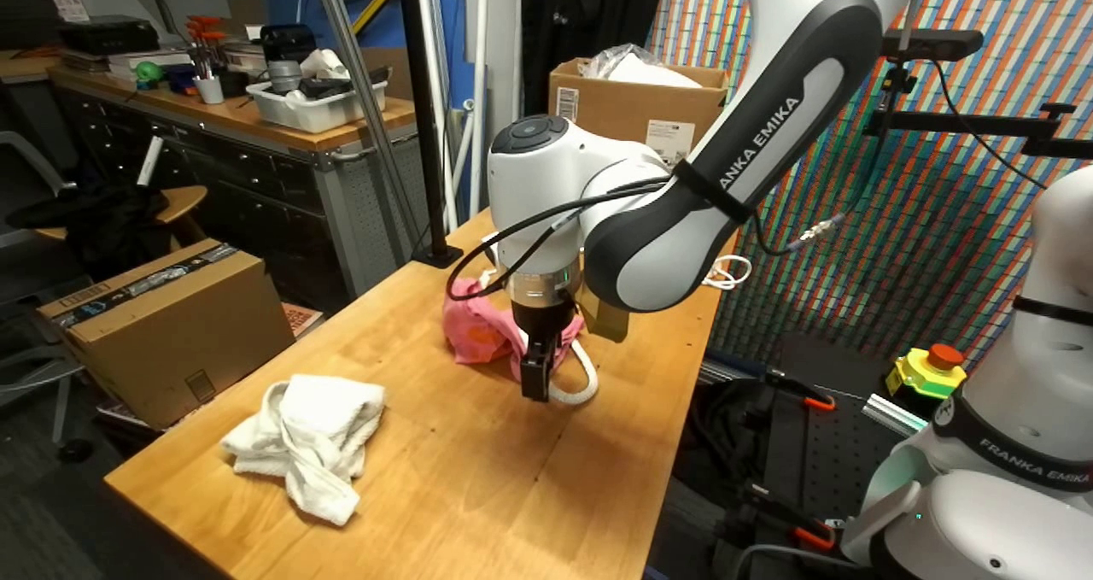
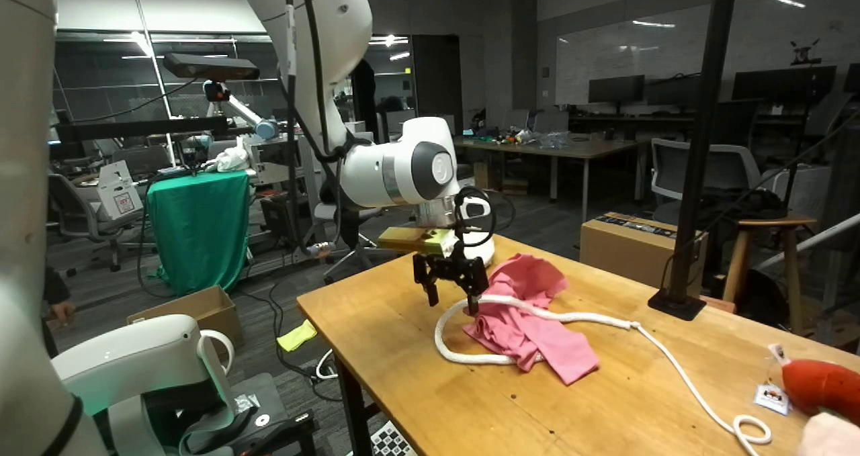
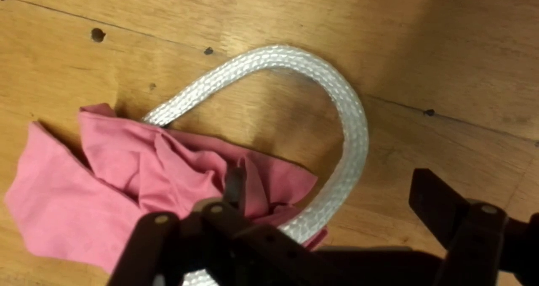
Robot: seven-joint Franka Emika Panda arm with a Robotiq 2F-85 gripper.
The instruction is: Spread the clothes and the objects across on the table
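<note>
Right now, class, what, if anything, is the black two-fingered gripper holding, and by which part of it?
Nothing is held: the gripper stands open, jaws wide apart, with neither the thick white braided rope nor the crumpled pink cloth clamped.

closed brown cardboard box (image 1: 184, 341) in both exterior views, dark tape (image 1: 149, 283) along its top. in an exterior view: dark drawer cabinet (image 1: 230, 183) under wooden surface (image 1: 241, 122); up there, crammed white plastic bin (image 1: 312, 117), little white cup (image 1: 209, 91) of orange-handled tools (image 1: 205, 35). in an exterior view: draped green cloth (image 2: 198, 231), grey-backed office chair (image 2: 734, 167), light wooden stool (image 2: 776, 223), flat yellow-green piece (image 2: 296, 336) on dark floor (image 2: 551, 224), black monitors (image 2: 617, 89).
</note>
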